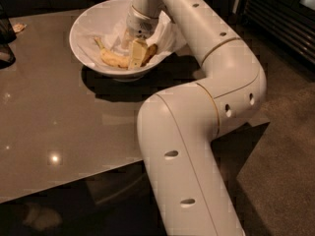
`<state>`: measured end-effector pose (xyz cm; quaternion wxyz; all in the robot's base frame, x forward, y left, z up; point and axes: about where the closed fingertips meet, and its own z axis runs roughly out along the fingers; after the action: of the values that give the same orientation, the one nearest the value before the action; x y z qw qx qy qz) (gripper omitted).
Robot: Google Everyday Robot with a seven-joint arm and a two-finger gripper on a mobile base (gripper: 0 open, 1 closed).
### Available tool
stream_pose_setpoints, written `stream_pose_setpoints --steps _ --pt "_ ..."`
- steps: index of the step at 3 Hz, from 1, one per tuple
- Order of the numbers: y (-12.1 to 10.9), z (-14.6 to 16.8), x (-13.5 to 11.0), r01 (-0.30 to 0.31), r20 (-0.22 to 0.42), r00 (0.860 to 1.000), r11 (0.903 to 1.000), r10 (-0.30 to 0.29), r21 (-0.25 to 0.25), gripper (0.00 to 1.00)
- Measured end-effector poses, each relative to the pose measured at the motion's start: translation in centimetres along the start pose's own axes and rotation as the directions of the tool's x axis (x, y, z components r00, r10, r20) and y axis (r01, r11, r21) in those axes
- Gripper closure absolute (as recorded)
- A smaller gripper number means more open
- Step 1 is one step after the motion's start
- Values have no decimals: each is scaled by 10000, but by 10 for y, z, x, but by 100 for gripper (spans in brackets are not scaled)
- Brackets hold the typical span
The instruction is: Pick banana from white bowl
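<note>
The white bowl [83,43] stands on the far part of the table, lined with crumpled white paper [115,33]. The yellow banana [112,59] lies in the bowl's bottom, its stem pointing to the back left and its brown end [150,53] to the right. My gripper [137,54] reaches down into the bowl from above and sits over the banana's right half, hiding that part of it. The banana rests on the paper.
The bowl sits on a glossy brown table [59,127] whose front edge runs low across the view. A dark object [6,43] stands at the table's left edge. My white arm [197,132] fills the right and front. Dark carpet [285,146] lies to the right.
</note>
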<state>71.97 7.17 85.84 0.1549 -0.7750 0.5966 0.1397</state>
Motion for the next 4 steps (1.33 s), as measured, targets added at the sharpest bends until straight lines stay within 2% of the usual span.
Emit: stream_pose_setpoints --steps 1,2,3,4 --pt "1 0 5 -72 -160 9998 10000 72 -35 47" --pt "3 -3 11 -191 -389 9991 9998 189 -64 78" --pt "9 -9 18 -372 -520 9980 9993 367 -93 99" --pt "0 -17 11 -258 -437 9987 9985 279 480 100"
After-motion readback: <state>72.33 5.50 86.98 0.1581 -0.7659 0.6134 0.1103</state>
